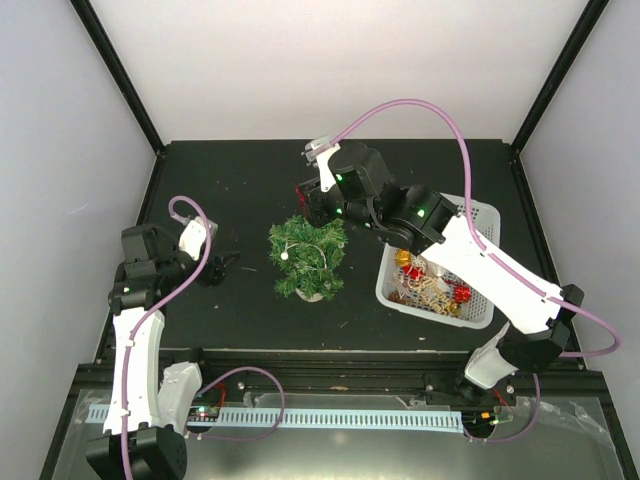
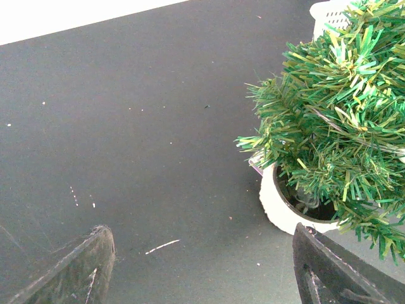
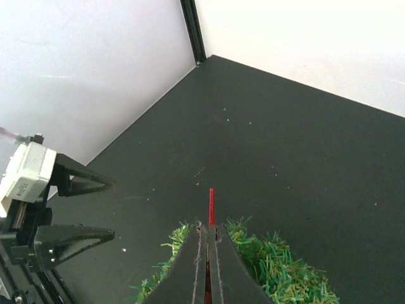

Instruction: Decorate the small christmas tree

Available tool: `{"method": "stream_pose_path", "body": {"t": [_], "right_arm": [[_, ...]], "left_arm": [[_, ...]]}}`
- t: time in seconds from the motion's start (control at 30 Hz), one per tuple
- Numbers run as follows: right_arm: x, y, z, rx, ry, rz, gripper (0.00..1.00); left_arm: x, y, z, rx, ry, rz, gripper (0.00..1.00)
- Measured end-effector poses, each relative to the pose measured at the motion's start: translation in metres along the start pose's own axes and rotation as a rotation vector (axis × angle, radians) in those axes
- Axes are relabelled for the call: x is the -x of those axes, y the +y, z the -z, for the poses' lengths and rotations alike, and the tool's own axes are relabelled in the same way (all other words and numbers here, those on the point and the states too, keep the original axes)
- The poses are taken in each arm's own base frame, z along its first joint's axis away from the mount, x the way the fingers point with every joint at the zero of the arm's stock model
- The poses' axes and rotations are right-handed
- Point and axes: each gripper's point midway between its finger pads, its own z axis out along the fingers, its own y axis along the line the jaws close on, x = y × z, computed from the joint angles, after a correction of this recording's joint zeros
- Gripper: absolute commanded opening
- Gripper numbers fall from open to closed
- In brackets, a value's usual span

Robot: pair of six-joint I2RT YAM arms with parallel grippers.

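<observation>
Two arms reached over the dark worktop (image 1: 240, 180). The right one stretched across from the white basket (image 1: 482, 215) of ornaments (image 1: 430, 290), its right gripper (image 3: 207, 228) pinched tight on a thin red sliver (image 3: 211, 206) just over the small christmas tree (image 1: 308, 258). The left gripper (image 1: 222, 266) sat low, left of the tree, jaws wide, holding nothing. The tree stood mid-worktop, bushy green in a white pot (image 2: 278, 206)

The black table (image 1: 250, 200) bears the small christmas tree (image 1: 308, 258) and white basket (image 1: 484, 213).
</observation>
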Motion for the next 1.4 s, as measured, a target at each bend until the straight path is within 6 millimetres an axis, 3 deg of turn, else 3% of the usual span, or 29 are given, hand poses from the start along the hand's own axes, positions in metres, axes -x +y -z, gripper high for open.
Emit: {"method": "stream_pose_path", "body": {"t": [0.5,1.4], "right_arm": [[-0.014,-0.003,-0.008,-0.009,0.03,0.002,0.01],[-0.014,-0.003,-0.01,-0.005,0.013,-0.018,0.01]], "left_arm": [[0.0,0.0,0.0,0.0,0.0,-0.001,0.78],[0.0,0.0,0.0,0.0,0.0,-0.001,0.78]]}}
